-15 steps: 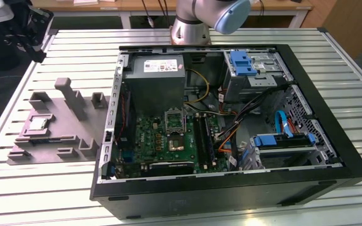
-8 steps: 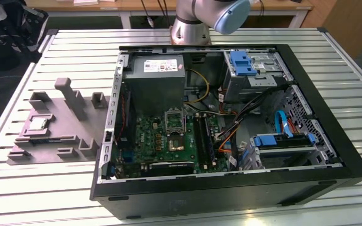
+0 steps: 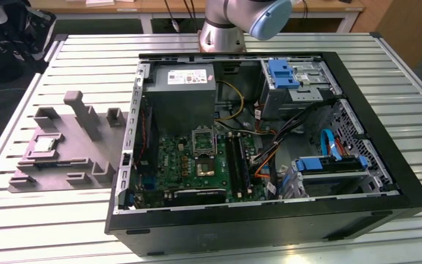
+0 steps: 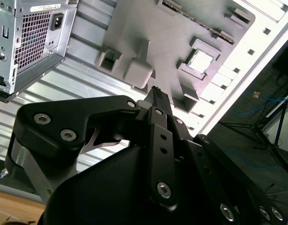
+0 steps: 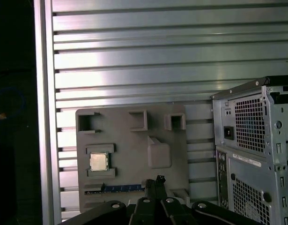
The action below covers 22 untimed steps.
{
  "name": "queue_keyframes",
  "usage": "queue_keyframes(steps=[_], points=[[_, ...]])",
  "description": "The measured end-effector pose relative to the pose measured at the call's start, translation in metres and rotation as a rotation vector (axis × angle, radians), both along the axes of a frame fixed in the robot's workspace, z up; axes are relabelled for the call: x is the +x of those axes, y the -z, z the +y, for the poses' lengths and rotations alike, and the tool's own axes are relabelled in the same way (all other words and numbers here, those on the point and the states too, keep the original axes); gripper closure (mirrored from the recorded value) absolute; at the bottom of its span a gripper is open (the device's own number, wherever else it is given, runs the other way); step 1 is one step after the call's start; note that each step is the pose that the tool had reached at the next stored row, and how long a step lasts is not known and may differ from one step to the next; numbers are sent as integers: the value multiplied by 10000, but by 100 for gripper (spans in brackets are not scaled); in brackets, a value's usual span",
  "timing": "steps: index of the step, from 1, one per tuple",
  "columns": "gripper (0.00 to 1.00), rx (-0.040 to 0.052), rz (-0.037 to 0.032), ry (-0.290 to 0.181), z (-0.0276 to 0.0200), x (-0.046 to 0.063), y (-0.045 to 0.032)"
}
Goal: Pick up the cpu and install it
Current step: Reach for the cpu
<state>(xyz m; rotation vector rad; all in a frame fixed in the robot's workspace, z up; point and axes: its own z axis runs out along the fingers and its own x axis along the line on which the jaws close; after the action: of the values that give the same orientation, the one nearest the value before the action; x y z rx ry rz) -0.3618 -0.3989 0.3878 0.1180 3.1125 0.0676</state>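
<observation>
The cpu (image 3: pixel 44 144) is a small silvery square chip lying flat in a recess of the grey holder block (image 3: pixel 79 157), at the exterior view's left beside the computer case. Both wrist views look down on it from well above: the cpu (image 4: pixel 200 61) and the cpu (image 5: pixel 99 161). My gripper (image 4: pixel 155 92) is black, its fingers closed together to a point with nothing between them. In the first wrist view my gripper (image 5: pixel 158 180) hangs high over the holder block's (image 5: pixel 129 140) near edge, apart from the chip. The metal-framed socket (image 3: pixel 202 140) sits on the green motherboard.
The open computer case (image 3: pixel 270 137) takes up the middle of the slatted metal table (image 3: pixel 50 220), with a grey power supply (image 3: pixel 184 88), blue drive brackets and loose cables inside. The arm's base (image 3: pixel 224 30) stands behind the case. The holder block has one upright post (image 3: pixel 86 113).
</observation>
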Motion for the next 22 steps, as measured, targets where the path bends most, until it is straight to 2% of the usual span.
queue_keyframes(steps=[15, 22], points=[[89, 0, -1, 0, 0, -130, 4], [89, 1, 11, -1, 2, -273, 9]])
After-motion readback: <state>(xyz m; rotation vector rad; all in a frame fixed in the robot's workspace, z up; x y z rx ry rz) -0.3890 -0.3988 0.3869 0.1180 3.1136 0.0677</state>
